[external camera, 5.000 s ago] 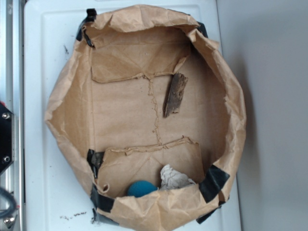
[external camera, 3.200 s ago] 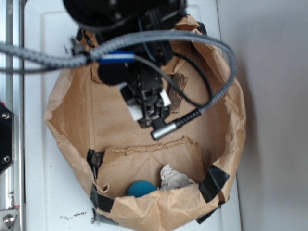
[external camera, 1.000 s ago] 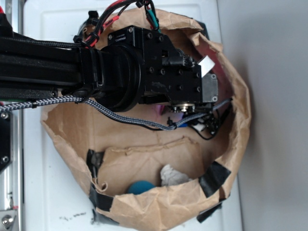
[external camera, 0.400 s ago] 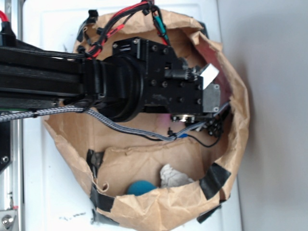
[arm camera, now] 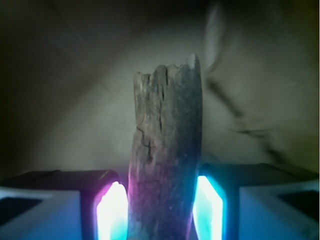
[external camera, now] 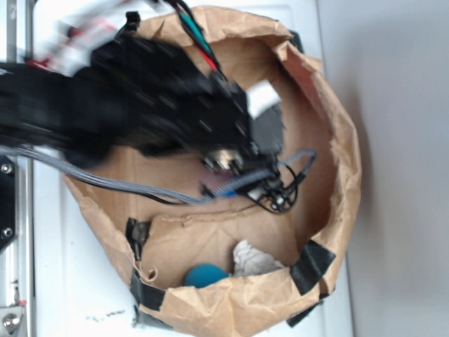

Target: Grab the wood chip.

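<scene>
Wrist view: you have the wood chip (arm camera: pixel 165 160) standing upright between the two glowing finger pads (arm camera: pixel 111 212), one pad lit pink-white on the left side of the picture, the other cyan on the right. Both pads press against the chip's flanks, so the gripper (arm camera: pixel 159 215) is clamped on it. The chip's jagged upper end sticks up well past the pads; its surface is dark, cracked and rough. Behind it you see only blurred brown paper.

Exterior view: your arm (external camera: pixel 133 105) reaches in from the left edge of the picture over the paper-lined basket (external camera: pixel 337 140) and is motion-blurred. The chip itself is hidden under the arm, and you cannot make out the finger pads from this angle. A grey cable (external camera: pixel 126 186) trails beneath the arm. At the near side of the basket, the teal ball (external camera: pixel 205 274) and the crumpled paper wad (external camera: pixel 254 260) lie just beside each other, well apart from the gripper. Black tape (external camera: pixel 312 267) patches the basket rim.
</scene>
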{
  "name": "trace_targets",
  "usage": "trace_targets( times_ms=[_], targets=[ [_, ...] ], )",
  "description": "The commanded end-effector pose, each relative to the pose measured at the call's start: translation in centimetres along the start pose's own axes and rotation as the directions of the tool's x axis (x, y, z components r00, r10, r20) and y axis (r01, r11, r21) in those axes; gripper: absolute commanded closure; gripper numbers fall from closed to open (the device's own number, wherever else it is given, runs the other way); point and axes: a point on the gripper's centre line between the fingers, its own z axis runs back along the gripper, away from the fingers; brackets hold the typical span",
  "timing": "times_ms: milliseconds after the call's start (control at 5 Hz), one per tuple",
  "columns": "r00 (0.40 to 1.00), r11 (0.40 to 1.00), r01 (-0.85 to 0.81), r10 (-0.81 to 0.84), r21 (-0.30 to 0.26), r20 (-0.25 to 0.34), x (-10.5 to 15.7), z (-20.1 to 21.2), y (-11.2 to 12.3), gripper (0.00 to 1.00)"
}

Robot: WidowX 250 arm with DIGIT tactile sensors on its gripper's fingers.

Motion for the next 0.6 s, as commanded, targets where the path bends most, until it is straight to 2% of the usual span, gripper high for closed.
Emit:
trace_targets(
  times_ms=[0,200,400],
  targets=[
    [0.99,0.992,0.113,-0.117,-0.051,-0.076,1.8,7.5,2.5,1.0],
    [0.969,0.977,0.212,-0.211,-0.008,-0.13,1.9,8.6,2.1,1.0],
    [0.965,0.969,0.246,-0.245,-0.001,-0.098,1.5,9.3,1.6,1.0]
  ],
)
